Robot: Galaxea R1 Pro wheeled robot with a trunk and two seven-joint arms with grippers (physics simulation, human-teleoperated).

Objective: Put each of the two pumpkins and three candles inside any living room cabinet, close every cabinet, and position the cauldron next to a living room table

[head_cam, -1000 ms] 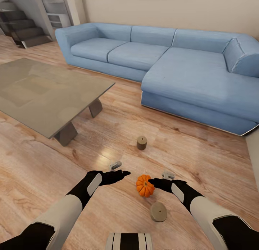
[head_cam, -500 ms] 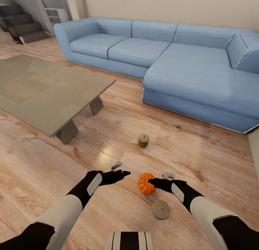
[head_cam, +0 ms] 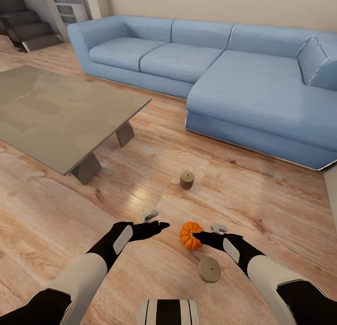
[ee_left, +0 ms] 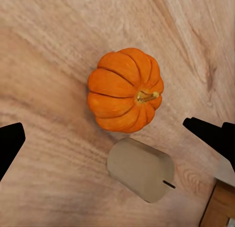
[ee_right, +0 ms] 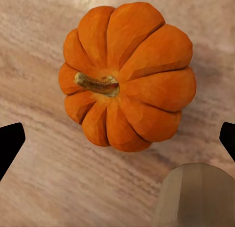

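One orange pumpkin [head_cam: 189, 234] sits on the wood floor between my two hands. A tan candle [head_cam: 209, 269] stands upright just nearer me, and a second candle [head_cam: 186, 180] stands upright farther off. My right gripper [head_cam: 207, 231] hangs open right beside the pumpkin [ee_right: 129, 73], its fingertips [ee_right: 10, 141] spread wide and touching nothing. My left gripper [head_cam: 157, 220] is open too, a little to the pumpkin's left; its wrist camera looks at the pumpkin [ee_left: 125, 96] and the nearer candle [ee_left: 141, 169]. The low grey-beige table [head_cam: 56, 110] stands at the left.
A large blue corner sofa [head_cam: 243, 82] runs across the back and right. Dark stairs [head_cam: 28, 30] rise at the far left corner. Open wood floor [head_cam: 262, 194] lies between the table, the sofa and me.
The whole view has shifted as the camera moved: sofa, table and floor objects sit slightly differently in frame. The pumpkin now lies closer to my right fingertips. Both grippers stay open.
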